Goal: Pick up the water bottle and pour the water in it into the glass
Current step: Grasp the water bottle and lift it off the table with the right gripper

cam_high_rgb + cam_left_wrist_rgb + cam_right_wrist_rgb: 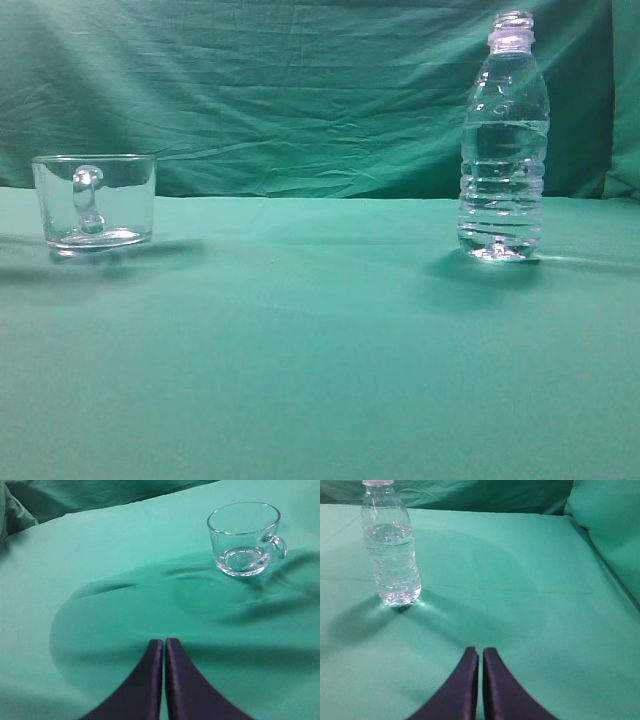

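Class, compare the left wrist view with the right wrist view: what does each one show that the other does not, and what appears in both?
Only the left wrist view shows the glass, an empty handled mug standing upright, ahead and to the right of the left pincer.

Only the right wrist view shows the water bottle, upright, uncapped and partly filled with water, ahead and to the left of the right pincer.

Both show a shut dark pincer holding nothing, over the green cloth.

I see the tall clear ribbed plastic bottle (503, 140) upright at right, uncapped, clear water (503, 175) filling it to its shoulder. Well apart at left stands the short, wide, empty handled glass mug (93, 201).
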`<state>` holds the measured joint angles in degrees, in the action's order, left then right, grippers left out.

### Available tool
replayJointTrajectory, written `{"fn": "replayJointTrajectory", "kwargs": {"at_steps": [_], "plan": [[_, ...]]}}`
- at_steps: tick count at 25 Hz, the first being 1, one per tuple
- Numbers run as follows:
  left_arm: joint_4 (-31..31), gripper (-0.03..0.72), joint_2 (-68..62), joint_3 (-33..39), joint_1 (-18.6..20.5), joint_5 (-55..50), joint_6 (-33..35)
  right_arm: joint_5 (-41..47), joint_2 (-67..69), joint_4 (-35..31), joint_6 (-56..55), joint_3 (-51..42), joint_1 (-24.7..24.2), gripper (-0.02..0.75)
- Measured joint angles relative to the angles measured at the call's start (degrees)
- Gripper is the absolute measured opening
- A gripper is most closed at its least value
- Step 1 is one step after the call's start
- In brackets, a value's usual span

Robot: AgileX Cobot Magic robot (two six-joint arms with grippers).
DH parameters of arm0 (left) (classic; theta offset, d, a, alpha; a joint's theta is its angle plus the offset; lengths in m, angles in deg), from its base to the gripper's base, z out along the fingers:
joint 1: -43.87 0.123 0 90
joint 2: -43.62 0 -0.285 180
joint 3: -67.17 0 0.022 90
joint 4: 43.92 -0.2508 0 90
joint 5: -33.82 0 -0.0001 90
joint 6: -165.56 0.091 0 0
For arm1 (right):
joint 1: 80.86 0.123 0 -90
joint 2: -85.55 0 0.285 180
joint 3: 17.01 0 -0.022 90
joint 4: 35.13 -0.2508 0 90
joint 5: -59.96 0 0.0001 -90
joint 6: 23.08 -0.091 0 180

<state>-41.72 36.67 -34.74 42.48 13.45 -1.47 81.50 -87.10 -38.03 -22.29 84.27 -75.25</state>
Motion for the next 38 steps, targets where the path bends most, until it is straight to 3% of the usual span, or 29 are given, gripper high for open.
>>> {"fn": "replayJointTrajectory", "kwargs": {"at_steps": [24,28,33,38], "plan": [[0.00,0.000,0.00,0.00,0.00,0.00,0.00,-0.13,0.00,0.00,0.00,0.00,0.00,0.000],[0.00,0.000,0.00,0.00,0.00,0.00,0.00,-6.25,0.00,-3.48,-0.33,0.00,0.00,0.000],[0.00,0.000,0.00,0.00,0.00,0.00,0.00,-22.08,0.00,-9.13,-0.55,0.00,0.00,0.000],[0.00,0.000,0.00,0.00,0.00,0.00,0.00,-20.45,4.03,-9.41,-0.44,4.02,0.00,0.000]]}}
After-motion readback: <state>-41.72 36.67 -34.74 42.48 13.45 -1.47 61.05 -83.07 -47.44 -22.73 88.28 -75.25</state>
